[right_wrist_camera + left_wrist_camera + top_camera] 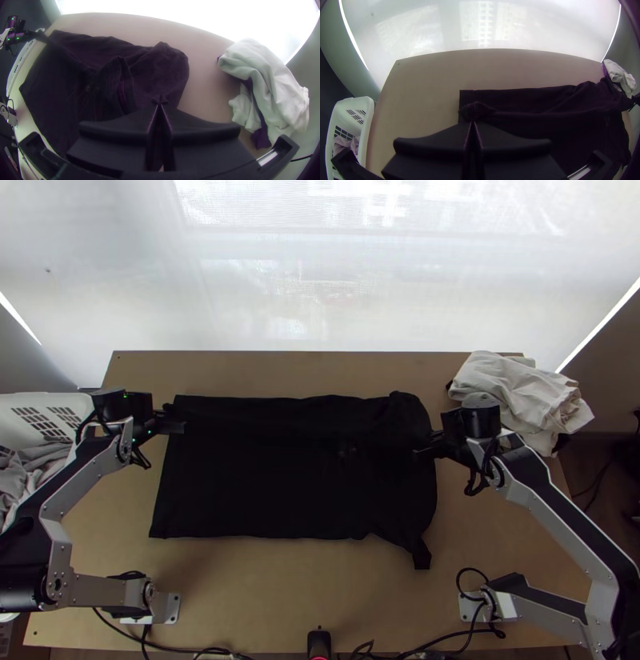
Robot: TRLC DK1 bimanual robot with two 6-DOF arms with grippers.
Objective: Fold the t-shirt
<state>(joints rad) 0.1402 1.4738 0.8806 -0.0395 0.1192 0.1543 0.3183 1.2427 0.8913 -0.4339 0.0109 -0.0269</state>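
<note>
The black t-shirt (296, 476) lies spread on the table, its right side rumpled and one sleeve sticking out toward the near edge. At its far left part is my left gripper (176, 422); in the left wrist view the gripper (472, 123) is shut on a bunched bit of the t-shirt (526, 100), slightly lifted. My right gripper (424, 448) is at the shirt's right side. In the right wrist view the gripper (160, 104) is closed on a small pinch of the t-shirt (160, 63), with loose folds beside it.
A pile of white cloth (520, 396) with dark cloth under it lies at the table's far right corner. A white basket (40, 408) holding grey cloth stands beyond the left edge. Bare wood (264, 596) shows along the table's near side.
</note>
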